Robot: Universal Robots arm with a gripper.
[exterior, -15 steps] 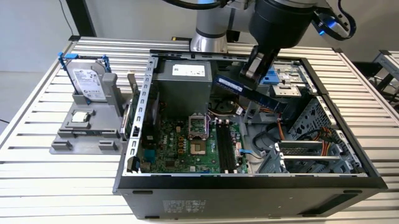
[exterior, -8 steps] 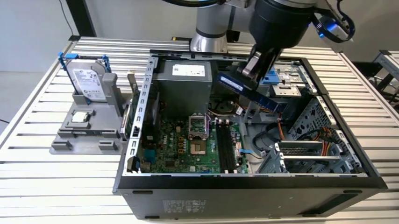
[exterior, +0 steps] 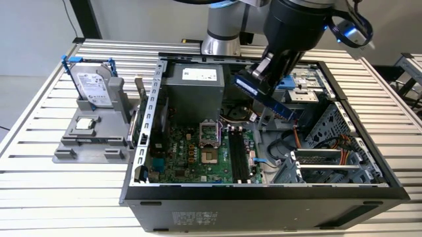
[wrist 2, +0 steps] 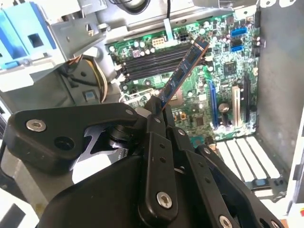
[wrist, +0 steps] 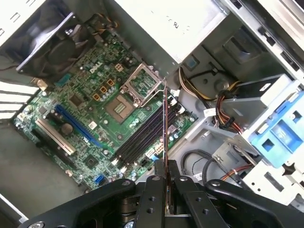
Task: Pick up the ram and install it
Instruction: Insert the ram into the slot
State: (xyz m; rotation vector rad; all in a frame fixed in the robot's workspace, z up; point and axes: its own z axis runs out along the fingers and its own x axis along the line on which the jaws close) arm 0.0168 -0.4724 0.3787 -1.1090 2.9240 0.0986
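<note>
The ram [exterior: 265,97] is a thin dark stick with a bluish face, held tilted in the air over the open computer case [exterior: 142,148]. My gripper [exterior: 261,73] is shut on it near the middle. In the second wrist view the ram [wrist 2: 183,71] juts out slantwise from the gripper [wrist 2: 156,110] above the green motherboard. In the first wrist view I see the ram [wrist: 165,123] edge-on, rising from the gripper [wrist: 166,172] over the black memory slots [wrist: 140,137]. Those slots [exterior: 238,155] lie well below the stick, which is apart from them.
A silver hard drive with blue bracket [exterior: 92,83] stands on a grey fixture [exterior: 89,143] on the exterior view's left, with a small square chip [exterior: 85,123] below it. Inside the case are the power supply [exterior: 191,94], the open processor socket [exterior: 209,133] and a drive cage [exterior: 323,163].
</note>
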